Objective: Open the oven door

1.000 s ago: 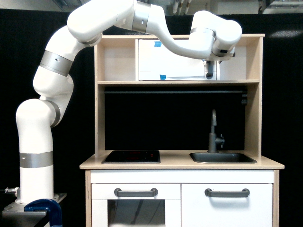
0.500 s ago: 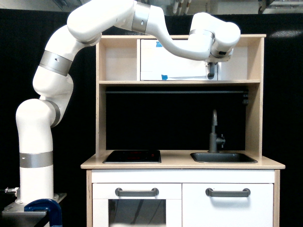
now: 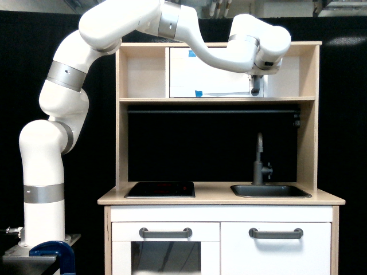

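The oven door [image 3: 218, 77] is a wide white flat panel in the upper shelf of the toy kitchen, with blue tape bits [image 3: 198, 93] on it. It looks flush with the shelf front. Its vertical grey bar handle [image 3: 256, 87] runs along the edge at the exterior view's right. The white arm reaches across the top of the kitchen and its wrist [image 3: 266, 51] hangs over that handle. My gripper [image 3: 255, 80] is right at the handle, mostly hidden by the wrist, so how its fingers stand does not show.
Below are a black hob [image 3: 160, 189], a sink [image 3: 269, 191] with a grey faucet [image 3: 259, 160], a white door with a glass window [image 3: 165, 255] and a plain cupboard door [image 3: 276, 252]. The arm's base stands at the exterior view's left beside a blue clamp [image 3: 54, 252].
The wrist has shifted only slightly toward the exterior view's left at the handle. The door's position looks unchanged.
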